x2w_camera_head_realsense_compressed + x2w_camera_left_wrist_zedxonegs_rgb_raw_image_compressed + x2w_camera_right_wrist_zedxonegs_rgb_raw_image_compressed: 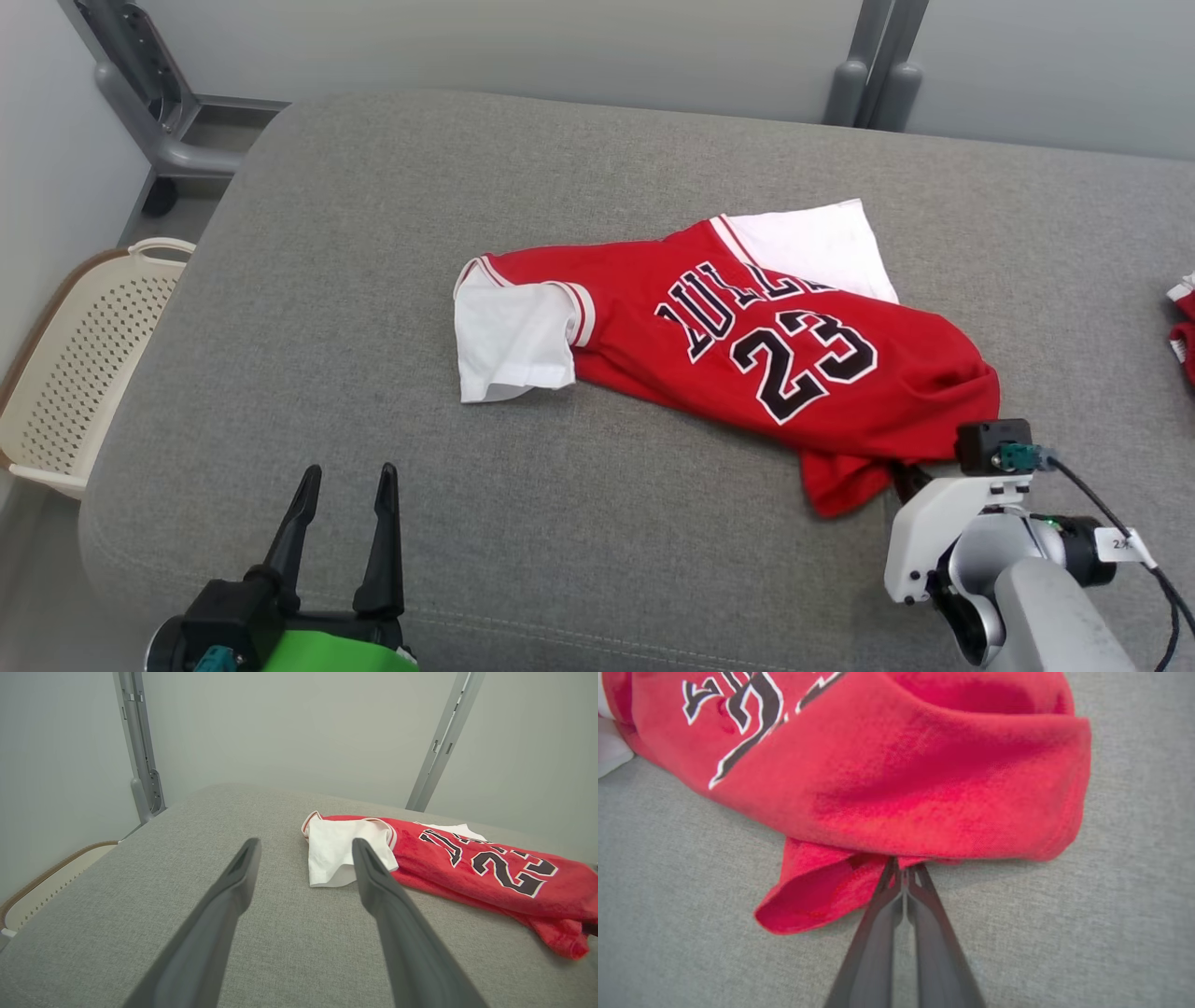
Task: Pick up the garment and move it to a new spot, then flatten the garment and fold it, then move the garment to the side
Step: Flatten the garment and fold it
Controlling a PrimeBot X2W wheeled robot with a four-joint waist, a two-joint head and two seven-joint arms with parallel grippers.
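**Jersey (747, 345) pinched at hem, one corner only**

Lies crumpled on the grey cushion (373, 233), right of centre. Right gripper (903, 875) has its fingers closed on a small fold of red hem, near-right corner. Left gripper (349, 471) spread wide, empty, well apart from the cloth. Risk: shallow pinch, cloth may slip on lift or drag bunched. Long axis diagonal: sleeves far-left, hem near-right.
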